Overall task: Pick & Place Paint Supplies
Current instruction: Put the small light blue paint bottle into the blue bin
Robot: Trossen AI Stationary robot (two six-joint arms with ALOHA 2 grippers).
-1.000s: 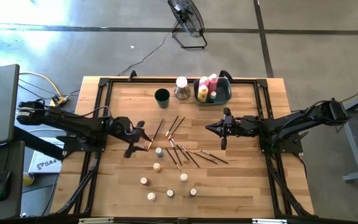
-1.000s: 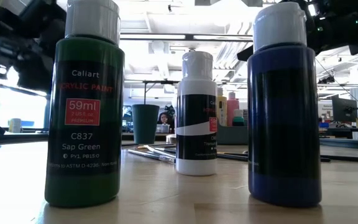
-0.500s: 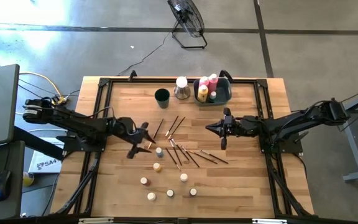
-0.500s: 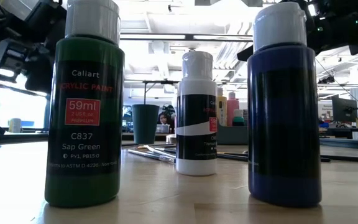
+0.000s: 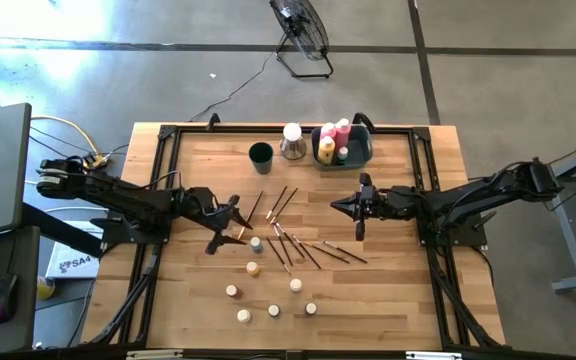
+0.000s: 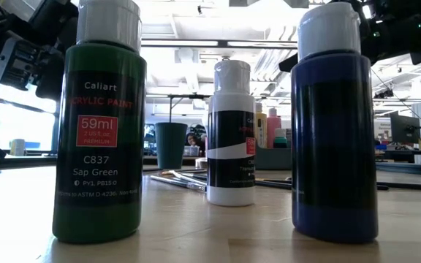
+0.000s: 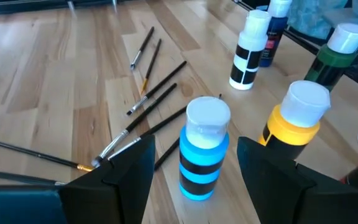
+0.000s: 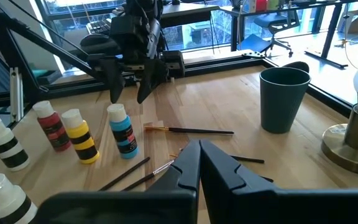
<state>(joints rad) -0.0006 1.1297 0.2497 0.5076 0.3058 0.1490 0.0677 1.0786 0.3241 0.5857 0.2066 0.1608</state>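
Our left gripper (image 7: 191, 165) has its jaws wide, framing the blue paint bottle (image 7: 204, 149) but not touching it. We want them lower and level, squeezing the black-banded body, not the white cap. The yellow bottle (image 7: 296, 121) stands close at three o'clock, so we keep clear. Brushes (image 7: 157, 93) fan out at eleven o'clock on the desk (image 7: 36, 81). Right gripper (image 8: 199, 163) waits mid-desk, jaws pinched closed on nothing.

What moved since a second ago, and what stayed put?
The left tool slid a little toward the table's middle, nearer the blue paint bottle. Its fingers are open, grasping nothing. The right tool stayed shut in the same spot. The bottles, brushes and bin did not move.
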